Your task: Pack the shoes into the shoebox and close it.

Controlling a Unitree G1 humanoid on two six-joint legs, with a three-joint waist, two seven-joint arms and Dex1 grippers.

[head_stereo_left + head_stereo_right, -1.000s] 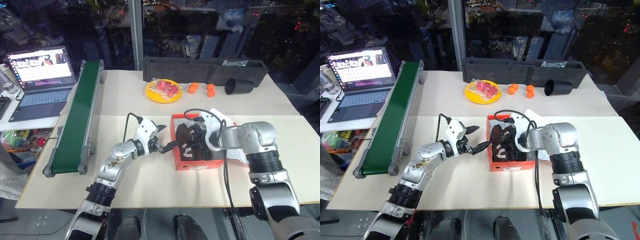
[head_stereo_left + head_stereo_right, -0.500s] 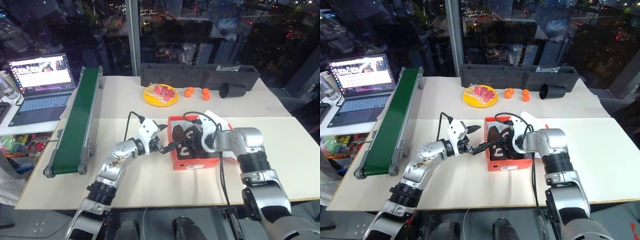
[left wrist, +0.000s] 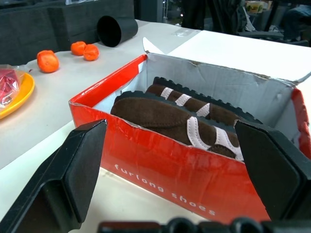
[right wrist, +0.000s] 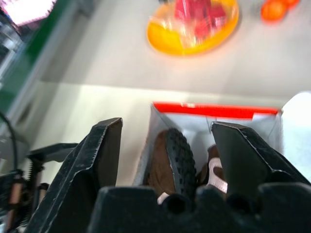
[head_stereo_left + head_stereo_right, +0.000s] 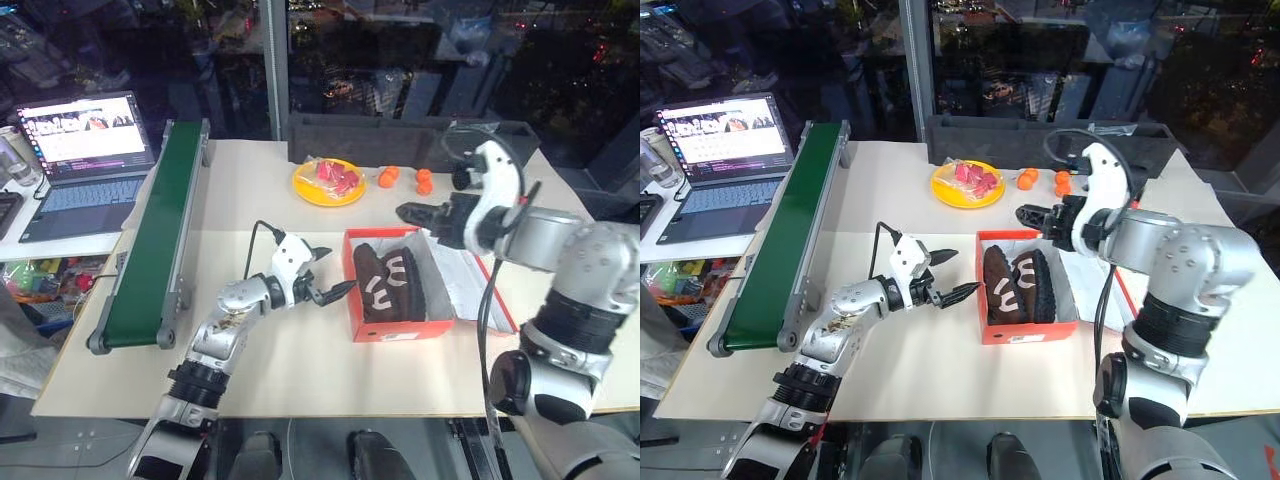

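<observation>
An open laptop with a lit screen (image 5: pixel 80 160) is sitting beside a long green conveyor belt (image 5: pixel 150 240), while a yellow plate of red food (image 5: pixel 327 181), four small orange fruits (image 5: pixel 405 179) and a toppled black cup (image 5: pixel 477 174) are lying before a long dark grey tray (image 5: pixel 400 137).

A red-orange shoebox (image 5: pixel 401 328) with a white interior holds two dark brown shoes (image 5: pixel 388 283) crossed by white strap markings; white lettering runs along the box's red side, as the left wrist view shows. Beyond the shoebox on the pale cream counter (image 5: pixel 250 195), a yellow plate (image 5: pixel 327 182) carries red pieces in clear wrap, with four orange fruits (image 5: pixel 421 180) just beside it and a black cup (image 5: pixel 474 173) further along. A long dark grey tray (image 5: pixel 400 140) lies behind them. A green conveyor belt (image 5: pixel 155 235) in a grey frame runs well left of the shoebox. Both pincers, left (image 5: pixel 326 285) and right (image 5: pixel 415 214), have black fingers on white and silver arms.
</observation>
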